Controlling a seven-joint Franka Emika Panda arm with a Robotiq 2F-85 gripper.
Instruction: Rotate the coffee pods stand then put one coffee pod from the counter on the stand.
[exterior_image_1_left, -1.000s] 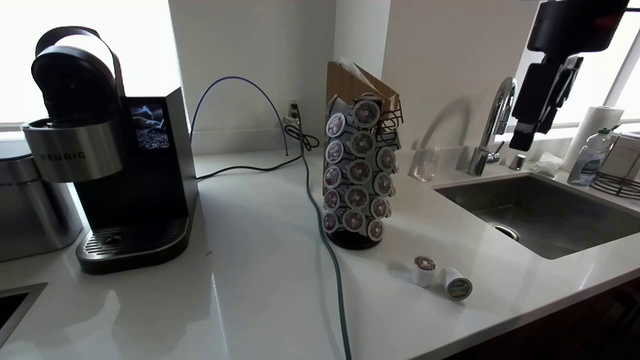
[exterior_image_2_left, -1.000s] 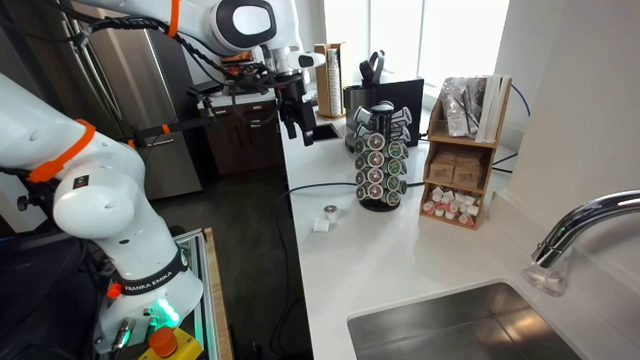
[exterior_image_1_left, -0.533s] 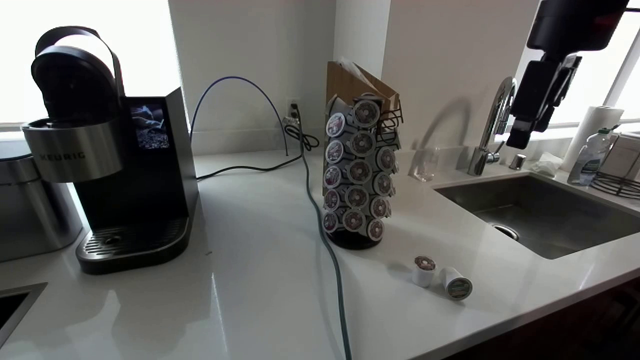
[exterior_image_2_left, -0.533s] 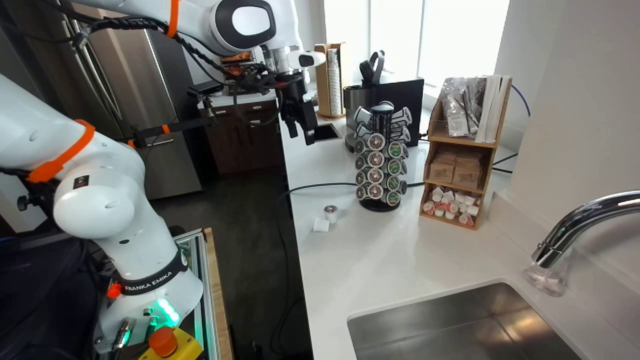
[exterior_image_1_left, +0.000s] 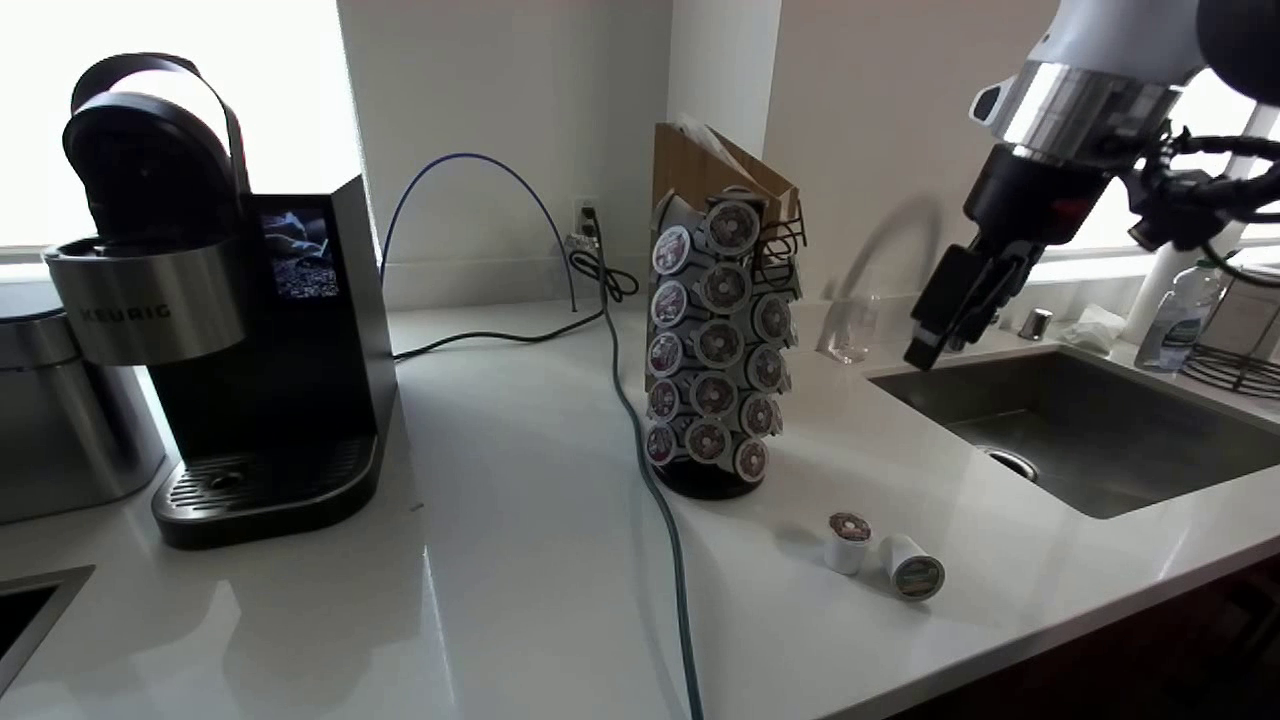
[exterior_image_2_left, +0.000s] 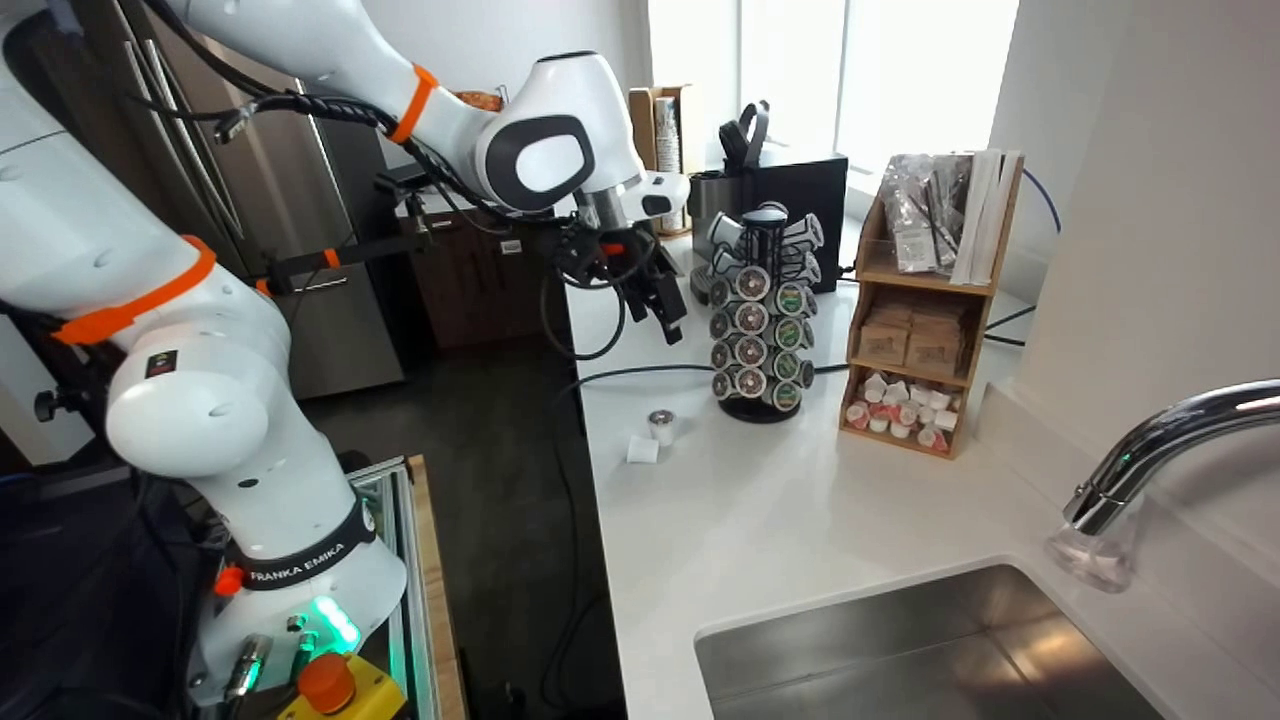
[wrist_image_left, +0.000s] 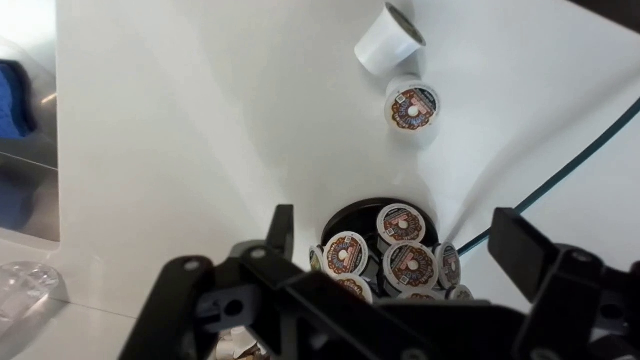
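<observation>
– what crowds the counter (exterior_image_1_left: 520, 620) here?
– the coffee pods stand (exterior_image_1_left: 715, 350) towers over the surface, a green cord (exterior_image_1_left: 683, 600) running just beside its base. a coffee maker (exterior_image_1_left: 215, 310), lid raised, stands well apart; a steel sink (exterior_image_1_left: 1100, 420) opens close to the front edge.
– and the coffee pod (exterior_image_1_left: 847, 545)?
– upright between the stand and the surface's front edge. a second pod (exterior_image_1_left: 912, 570) lies on its side just beside it, nearer that edge.
– the gripper (wrist_image_left: 395, 240)?
– it hangs above the surface, apart from the stand, fingers spread wide, holding nothing.
– what does the wrist view alone reveal?
– a blue object (wrist_image_left: 12, 102) in the sink, cut off by the frame, and the words "donut shop" on the coffee pod's brown lid, too small to read in both exterior views.
– and from outside?
– in an exterior view a wooden rack (exterior_image_2_left: 920, 281) displays brown packets (exterior_image_2_left: 910, 335) and small white tubs (exterior_image_2_left: 900, 405), while a faucet (exterior_image_2_left: 1190, 420) arcs in, cut off at the side. in an exterior view the robot arm (exterior_image_1_left: 1090, 110) and gripper hide most of it.
– what is hard to make out?
– the stand in the wrist view: the gripper's own frame covers much of it.
</observation>
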